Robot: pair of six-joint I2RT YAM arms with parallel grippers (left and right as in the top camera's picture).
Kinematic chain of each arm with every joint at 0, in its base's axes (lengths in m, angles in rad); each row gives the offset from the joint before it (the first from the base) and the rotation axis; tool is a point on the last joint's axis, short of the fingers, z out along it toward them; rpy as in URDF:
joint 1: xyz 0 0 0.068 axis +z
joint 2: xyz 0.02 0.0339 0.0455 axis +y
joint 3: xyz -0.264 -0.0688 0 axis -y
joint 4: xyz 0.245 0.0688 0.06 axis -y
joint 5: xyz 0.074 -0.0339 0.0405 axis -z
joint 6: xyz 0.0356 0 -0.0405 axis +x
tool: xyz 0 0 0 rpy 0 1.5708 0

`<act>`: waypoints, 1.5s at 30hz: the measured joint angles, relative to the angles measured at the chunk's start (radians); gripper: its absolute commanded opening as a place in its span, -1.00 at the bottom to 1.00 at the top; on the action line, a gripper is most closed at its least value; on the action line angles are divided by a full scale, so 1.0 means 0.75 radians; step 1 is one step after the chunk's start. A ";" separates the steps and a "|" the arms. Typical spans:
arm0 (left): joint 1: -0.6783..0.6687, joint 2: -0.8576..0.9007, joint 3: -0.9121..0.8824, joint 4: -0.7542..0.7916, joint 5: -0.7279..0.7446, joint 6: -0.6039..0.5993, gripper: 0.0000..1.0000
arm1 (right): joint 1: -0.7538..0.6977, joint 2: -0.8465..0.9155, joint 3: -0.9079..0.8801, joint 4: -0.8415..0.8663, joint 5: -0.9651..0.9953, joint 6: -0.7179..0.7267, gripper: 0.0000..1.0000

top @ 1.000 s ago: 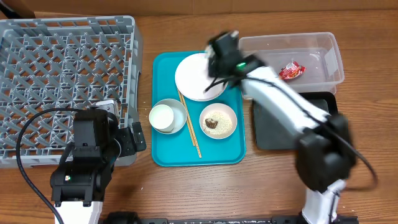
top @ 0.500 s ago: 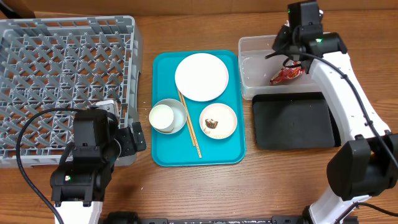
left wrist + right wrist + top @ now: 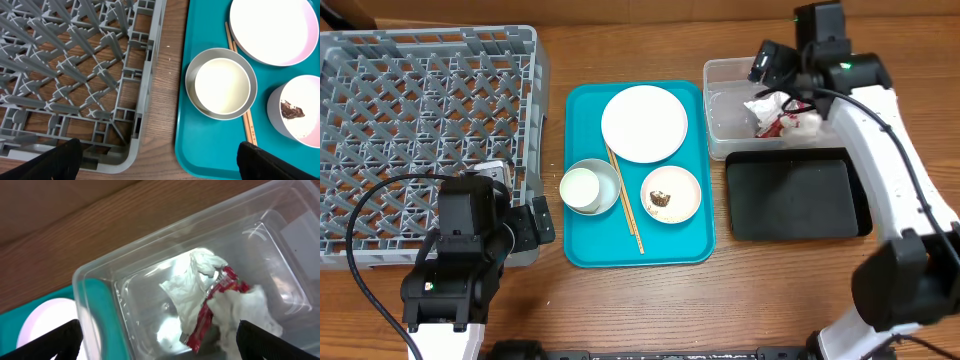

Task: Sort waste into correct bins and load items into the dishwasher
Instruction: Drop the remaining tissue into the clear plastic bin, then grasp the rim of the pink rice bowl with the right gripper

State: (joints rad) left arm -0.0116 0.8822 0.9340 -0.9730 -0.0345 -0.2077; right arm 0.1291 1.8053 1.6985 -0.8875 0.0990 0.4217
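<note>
Crumpled white paper (image 3: pixel 192 290) and a red-and-white wrapper (image 3: pixel 220 305) lie together in the clear tub (image 3: pixel 720 125), apart from any finger. My right gripper (image 3: pixel 778 75) hangs open above them, jaws wide and empty (image 3: pixel 160 345). My left gripper (image 3: pixel 532 228) is open and empty (image 3: pixel 160 165) over the gap between the grey dish rack (image 3: pixel 75 65) and the teal tray. On that tray are a large plate (image 3: pixel 644 123), a white bowl (image 3: pixel 588 187), chopsticks (image 3: pixel 625 205) and a small bowl (image 3: pixel 671 194) with a brown lump (image 3: pixel 292 111).
The black tray (image 3: pixel 795 195) lies just in front of the clear tub, at the right. The teal serving tray (image 3: pixel 590 250) fills the middle, and the rack (image 3: pixel 430 130) takes up the left of the wooden table.
My right arm swung from above the large plate to the clear tub and its jaws opened. White paper now lies in the tub beside the wrapper. The left arm stayed still.
</note>
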 measured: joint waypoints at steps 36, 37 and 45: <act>0.000 0.000 0.002 0.000 0.000 0.000 0.99 | 0.739 -0.272 -0.444 0.033 -0.235 -0.174 0.50; 0.000 0.000 0.002 -0.001 0.001 0.000 1.00 | 0.755 -0.240 -0.449 0.062 -0.226 -0.162 0.47; 0.000 0.000 0.002 -0.002 0.001 0.000 1.00 | 0.788 0.024 -0.460 0.207 -0.182 -0.074 0.25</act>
State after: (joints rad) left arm -0.0116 0.8822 0.9352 -0.9741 -0.0341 -0.2077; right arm 0.7200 1.8236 1.3533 -0.7322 -0.0376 0.3664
